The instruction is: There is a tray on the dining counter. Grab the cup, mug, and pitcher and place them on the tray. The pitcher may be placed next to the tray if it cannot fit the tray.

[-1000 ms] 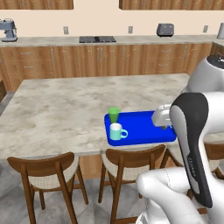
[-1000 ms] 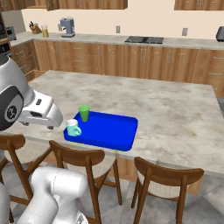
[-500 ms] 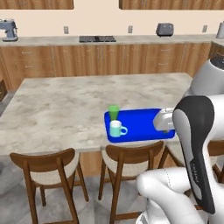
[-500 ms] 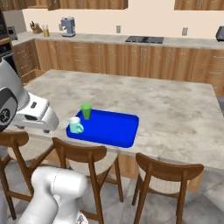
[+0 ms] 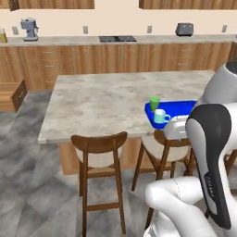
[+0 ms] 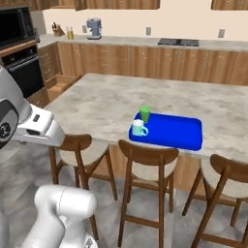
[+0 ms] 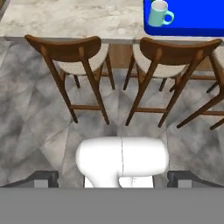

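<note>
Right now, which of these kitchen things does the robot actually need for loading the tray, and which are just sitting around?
For the job:
- blue tray
- green cup, on the tray
- teal mug, on the tray
- pitcher of orange drink, on the back wall counter
- dining counter

Just around:
- wooden chairs
- coffee machine
- toaster
- stovetop

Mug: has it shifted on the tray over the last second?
No. The mug sits in the same near corner of the tray, just in front of the cup; the whole picture shifted because the base drove.
</note>
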